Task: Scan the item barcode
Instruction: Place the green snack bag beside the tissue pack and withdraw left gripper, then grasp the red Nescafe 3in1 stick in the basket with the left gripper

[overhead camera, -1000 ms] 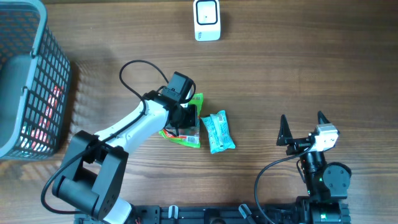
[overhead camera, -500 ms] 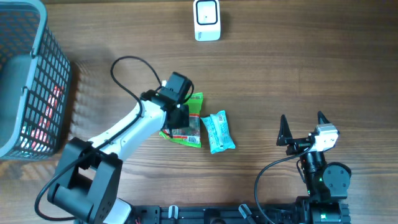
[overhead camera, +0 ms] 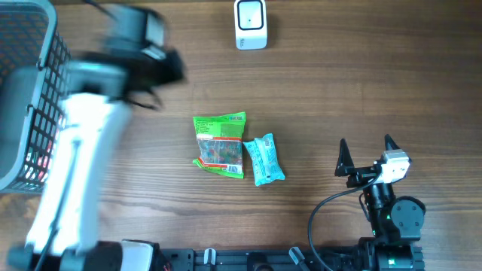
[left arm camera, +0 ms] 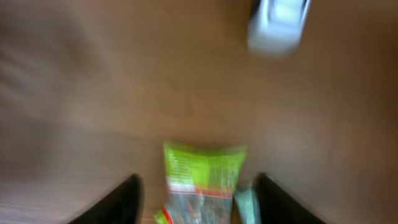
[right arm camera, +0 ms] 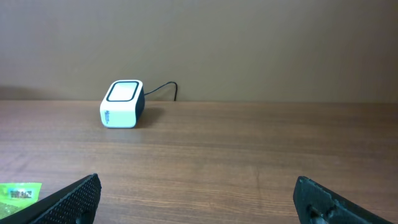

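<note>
A green snack packet (overhead camera: 220, 144) lies flat on the wooden table, with a teal packet (overhead camera: 263, 159) touching its right side. The white barcode scanner (overhead camera: 250, 24) stands at the far edge. My left gripper (overhead camera: 167, 66), blurred by motion, hangs up and to the left of the packets. In the left wrist view its jaws (left arm camera: 198, 177) stand open and hold nothing, with the green packet (left arm camera: 202, 180) far below and the scanner (left arm camera: 278, 25) at the top. My right gripper (overhead camera: 369, 147) rests open at the right; its view shows its jaws (right arm camera: 196, 182) empty and the scanner (right arm camera: 122, 103).
A grey wire basket (overhead camera: 30, 98) with red items inside stands at the left edge, close to the left arm. The scanner's cable runs off behind it.
The left gripper has opened and let go of the green packet, then swung quickly up and to the far left. The packet now lies uncovered on the table. The right arm has not moved.
</note>
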You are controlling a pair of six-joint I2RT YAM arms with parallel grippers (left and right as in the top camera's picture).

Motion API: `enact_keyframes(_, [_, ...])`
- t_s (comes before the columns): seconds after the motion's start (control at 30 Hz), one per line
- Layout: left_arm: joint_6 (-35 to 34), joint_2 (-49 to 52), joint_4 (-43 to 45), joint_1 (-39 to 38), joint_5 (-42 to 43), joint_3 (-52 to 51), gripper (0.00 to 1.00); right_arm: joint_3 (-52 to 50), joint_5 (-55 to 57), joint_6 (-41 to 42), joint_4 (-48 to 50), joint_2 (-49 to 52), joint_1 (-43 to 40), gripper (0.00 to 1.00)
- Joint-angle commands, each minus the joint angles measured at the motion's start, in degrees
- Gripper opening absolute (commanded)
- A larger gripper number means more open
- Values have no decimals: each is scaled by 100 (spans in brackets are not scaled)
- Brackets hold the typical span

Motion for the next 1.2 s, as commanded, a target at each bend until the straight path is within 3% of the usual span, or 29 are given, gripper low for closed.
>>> enact_keyframes(0.0, [136, -332, -210, 1526, -664, 1670, 92, -7, 50, 42, 33, -24, 33, 100])
enact_keyframes(0.03, [133, -337, -181, 2052, -1010, 1867, 100, -7, 50, 44, 33, -24, 33, 100])
enact_keyframes(0.17, [133, 50, -304, 4011, -1631, 1727, 100, -7, 50, 42, 33, -24, 33, 100])
enact_keyframes(0.33, [136, 1104, -562, 5130, -1589, 745, 100, -7, 50, 44, 33, -24, 33, 100])
enact_keyframes(0.4, [306, 1565, -501, 5283, -1342, 243, 100, -7, 50, 44, 33, -24, 33, 100])
enact_keyframes(0.53, [1458, 2371, 98, 5274, 114, -378, 99, -7, 50, 44, 33, -24, 33, 100])
enact_keyframes(0.73, [2236, 2835, 483, 5213, 835, -439, 79, -7, 50, 42, 33, -24, 33, 100])
enact_keyframes(0.8, [2498, 2889, 636, 5104, 831, -586, 79, -7, 50, 44, 33, -24, 33, 100])
enact_keyframes(0.9, [2994, 2889, 870, 4955, 811, -780, 62, -7, 50, 44, 33, -24, 33, 100])
enact_keyframes(1.17, [3864, 2900, 1810, 4968, 787, -1622, 56, -7, 50, 44, 33, -24, 33, 100])
